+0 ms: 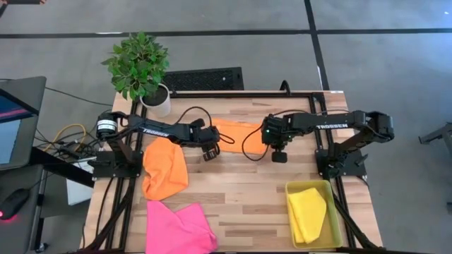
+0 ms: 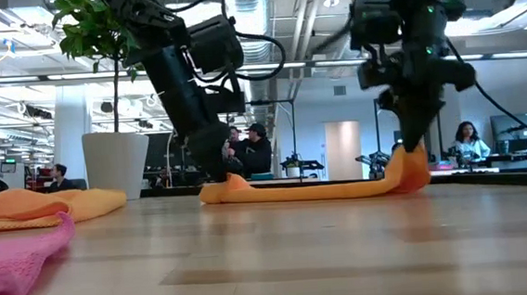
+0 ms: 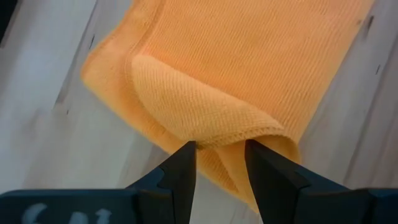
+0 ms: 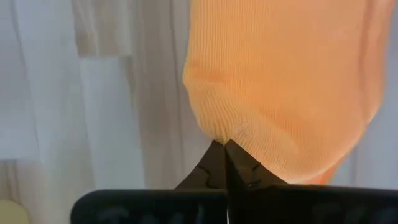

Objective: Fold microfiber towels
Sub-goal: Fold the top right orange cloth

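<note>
An orange microfiber towel [image 1: 234, 130] lies mid-table between my two grippers. My right gripper [image 2: 411, 156] is shut on its right end, which stands raised above the table. At the towel's left end, my left gripper [image 3: 221, 155] is open, its fingers on either side of a curled-over corner [image 3: 205, 112]. A second orange towel [image 1: 166, 168] lies crumpled at the left. A pink towel [image 1: 176, 227] lies at the near edge. A yellow towel [image 1: 308, 212] rests in the yellow bin [image 1: 332, 236]. My right gripper pinches the towel's right end [image 4: 217, 134] between its two shut fingers, coming from above and pointing steeply down. The cloth puckers at the fingertips. That end is lifted off the table while the rest of the towel [image 2: 304, 191] lies flat. My left gripper's fingertips [image 3: 186, 152] stand right at the curled corner; I cannot tell whether they touch it.
A potted plant [image 1: 141, 70] stands at the far left corner, with a black grille [image 1: 205, 77] beyond the far edge. Cables [image 1: 70, 137] run by the left arm's base. Bare wood shows in the middle near part [image 1: 240, 204].
</note>
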`<control>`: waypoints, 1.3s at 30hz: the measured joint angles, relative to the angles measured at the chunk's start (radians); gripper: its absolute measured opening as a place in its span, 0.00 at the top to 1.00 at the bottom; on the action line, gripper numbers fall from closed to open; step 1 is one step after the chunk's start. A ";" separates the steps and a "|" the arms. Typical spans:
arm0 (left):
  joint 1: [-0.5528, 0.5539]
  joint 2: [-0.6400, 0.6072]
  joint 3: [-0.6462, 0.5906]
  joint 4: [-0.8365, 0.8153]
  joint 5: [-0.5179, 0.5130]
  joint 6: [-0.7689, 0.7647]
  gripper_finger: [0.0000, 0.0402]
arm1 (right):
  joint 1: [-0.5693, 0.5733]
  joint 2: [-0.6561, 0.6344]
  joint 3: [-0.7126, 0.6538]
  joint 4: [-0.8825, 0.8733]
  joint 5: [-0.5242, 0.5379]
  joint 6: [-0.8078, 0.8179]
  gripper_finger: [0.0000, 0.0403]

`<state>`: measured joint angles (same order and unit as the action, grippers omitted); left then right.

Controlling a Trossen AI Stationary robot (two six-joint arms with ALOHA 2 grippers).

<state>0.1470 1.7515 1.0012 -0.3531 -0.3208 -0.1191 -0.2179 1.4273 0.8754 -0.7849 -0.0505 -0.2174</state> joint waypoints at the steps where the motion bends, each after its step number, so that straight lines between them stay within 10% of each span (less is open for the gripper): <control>1: 0.000 0.000 -0.008 0.020 0.001 0.001 0.67 | 0.000 0.000 0.014 0.000 0.000 -0.010 0.99; 39: -0.024 -0.104 -0.033 0.014 0.053 -0.278 0.67 | -0.033 0.165 0.170 0.547 -0.057 -0.157 1.00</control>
<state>0.1233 1.6480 0.9684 -0.3386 -0.2677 -0.3967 -0.2512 1.5921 1.0449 -0.2380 -0.1072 -0.3748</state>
